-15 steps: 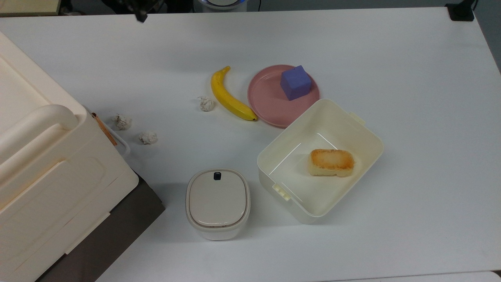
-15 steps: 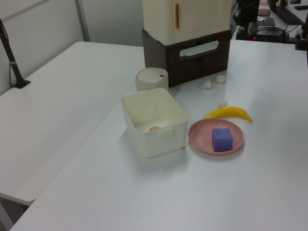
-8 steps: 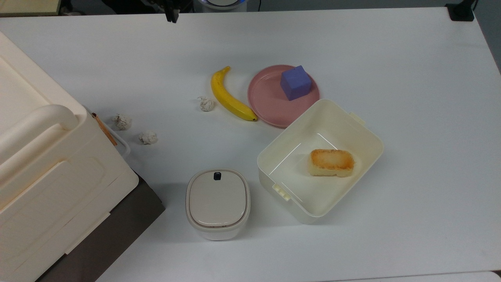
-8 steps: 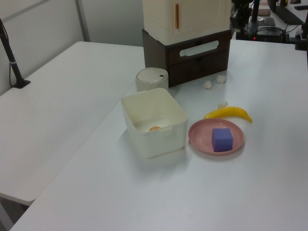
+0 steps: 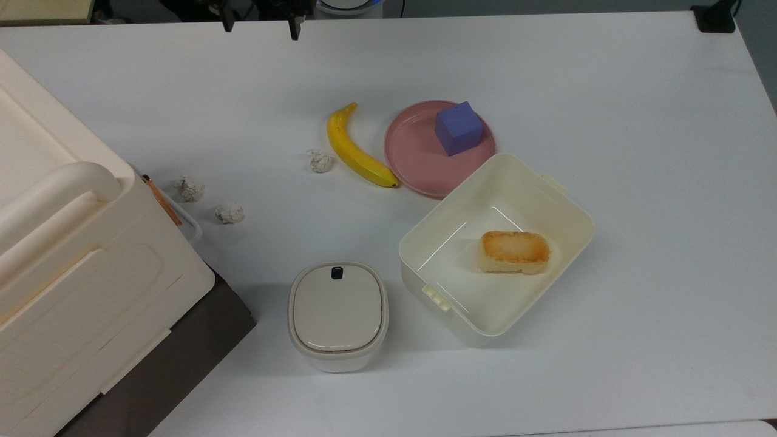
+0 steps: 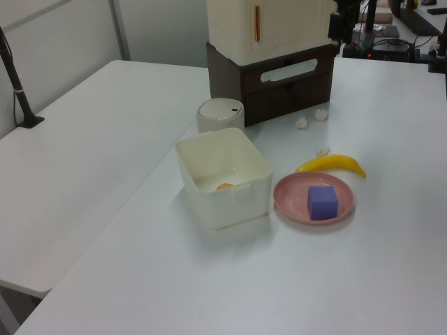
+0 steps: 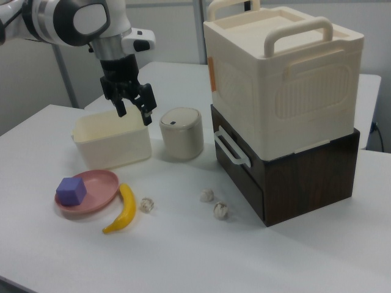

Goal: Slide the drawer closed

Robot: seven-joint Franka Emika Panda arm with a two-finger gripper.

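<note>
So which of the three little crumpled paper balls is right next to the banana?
The paper ball beside the banana, to the top view's left of it. The other two balls lie near the drawer.

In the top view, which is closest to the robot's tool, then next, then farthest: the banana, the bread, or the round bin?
From the tool at the top view's top edge:
1. Banana, just below it.
2. Bin, near the bottom.
3. Bread, lower right, in the box.

Gripper (image 5: 260, 23): we see it further toward the top view's right along the table's far edge than a second ago, when one dark fingertip showed near the top view's left.
Fingers (image 5: 294, 27): we now see two, spread apart.
Left view: the gripper (image 6: 335, 26) now shows beside the cabinet.
</note>
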